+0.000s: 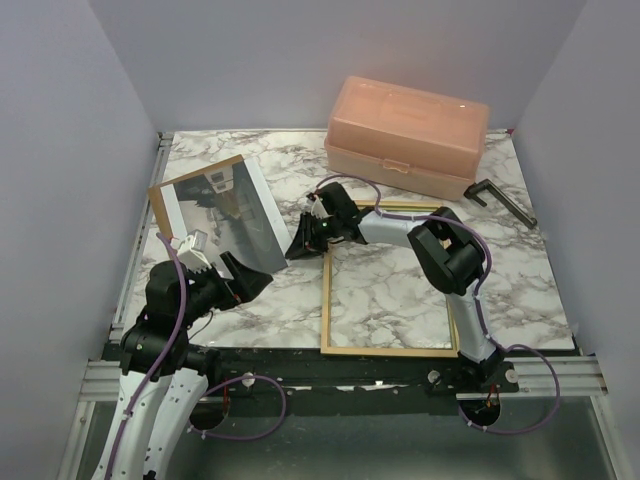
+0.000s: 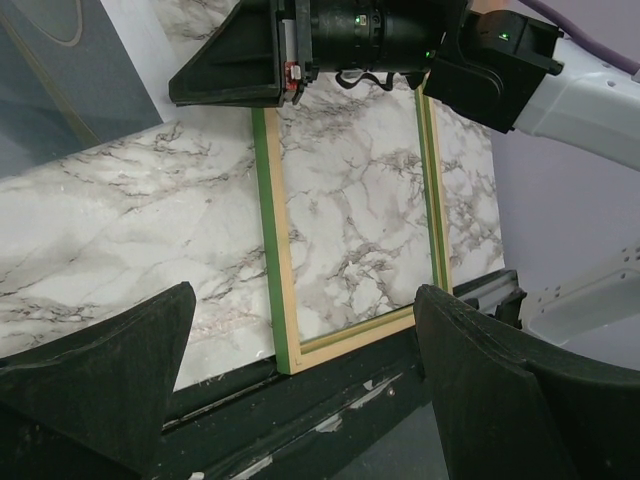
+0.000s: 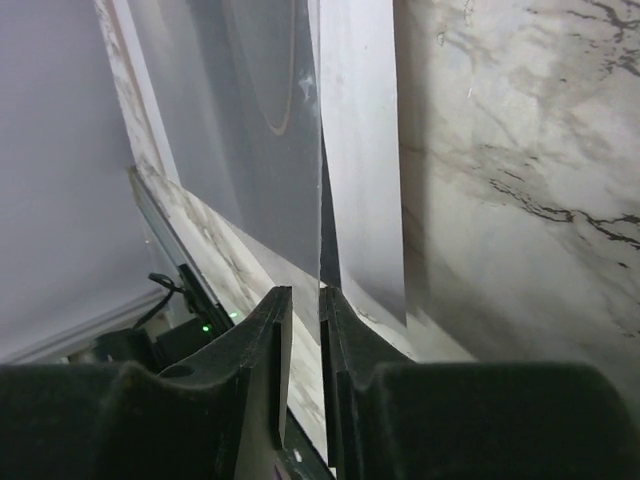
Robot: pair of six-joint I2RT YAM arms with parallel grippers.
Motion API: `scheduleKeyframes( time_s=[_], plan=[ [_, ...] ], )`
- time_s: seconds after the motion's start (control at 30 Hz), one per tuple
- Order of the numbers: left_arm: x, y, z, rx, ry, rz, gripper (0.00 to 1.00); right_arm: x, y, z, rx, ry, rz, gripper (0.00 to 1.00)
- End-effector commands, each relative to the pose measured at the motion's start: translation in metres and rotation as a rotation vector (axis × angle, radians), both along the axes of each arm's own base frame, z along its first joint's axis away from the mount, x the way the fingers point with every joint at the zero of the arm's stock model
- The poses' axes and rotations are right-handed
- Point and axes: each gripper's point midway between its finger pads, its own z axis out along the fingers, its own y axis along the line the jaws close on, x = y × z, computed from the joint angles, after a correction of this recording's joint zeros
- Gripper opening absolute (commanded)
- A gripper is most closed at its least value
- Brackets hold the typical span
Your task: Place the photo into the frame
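Note:
The photo (image 1: 215, 215), grey with a white border, rests at the left on a brown backing panel (image 1: 195, 172). Its grey face (image 3: 240, 150) lies in the upper left part of the right wrist view. My right gripper (image 1: 298, 243) is at the photo's right corner. Its jaws (image 3: 305, 290) stand a narrow gap apart, and the photo's near edge meets their tips. The frame (image 1: 390, 351) lies flat at centre right, pale wood up, with a green outer side (image 2: 268, 220). My left gripper (image 1: 250, 280) hovers below the photo, wide open (image 2: 303, 300) and holding nothing.
A peach plastic box (image 1: 405, 135) stands at the back right. A black angled tool (image 1: 500, 200) lies to the right of it. Grey walls close the table in on three sides. The right arm (image 1: 450, 255) crosses over the frame's top right part.

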Motion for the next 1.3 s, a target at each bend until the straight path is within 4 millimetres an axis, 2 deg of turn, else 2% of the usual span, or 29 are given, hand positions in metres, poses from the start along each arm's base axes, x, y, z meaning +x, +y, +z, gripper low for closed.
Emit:
scheduleKeyframes(
  time_s=[0.0, 0.07, 0.13, 0.27, 0.47, 0.6, 0.9, 1.13, 1.27],
  plan=[
    [-0.002, -0.002, -0.005, 0.001, 0.014, -0.018, 0.93, -0.006, 0.008, 0.002, 0.064, 0.034, 0.007, 0.16],
    [-0.003, -0.002, -0.005, 0.003, 0.015, -0.019, 0.93, -0.006, 0.008, 0.001, 0.066, 0.039, 0.002, 0.06],
    [-0.003, -0.001, -0.005, 0.005, 0.015, -0.018, 0.93, -0.006, 0.007, 0.004, 0.072, 0.037, -0.002, 0.0],
    [-0.003, -0.001, -0.005, 0.005, 0.016, -0.018, 0.93, -0.007, 0.001, 0.016, 0.092, 0.028, -0.013, 0.0],
    [-0.004, -0.002, -0.001, 0.001, 0.007, -0.021, 0.93, -0.011, -0.02, 0.043, 0.121, -0.003, -0.052, 0.0],
    [-0.004, -0.003, -0.001, -0.004, 0.01, -0.024, 0.93, -0.024, -0.037, 0.057, 0.118, -0.028, -0.064, 0.0],
    [-0.004, -0.004, -0.002, -0.006, 0.01, -0.031, 0.93, -0.051, -0.071, 0.061, 0.049, -0.046, -0.092, 0.0],
    [-0.004, -0.004, -0.004, -0.011, 0.009, -0.032, 0.93, -0.087, -0.115, 0.069, -0.032, -0.074, -0.13, 0.0],
    [-0.004, -0.005, -0.005, -0.018, 0.01, -0.033, 0.93, -0.109, -0.139, 0.068, -0.058, -0.088, -0.141, 0.02]
  ],
)
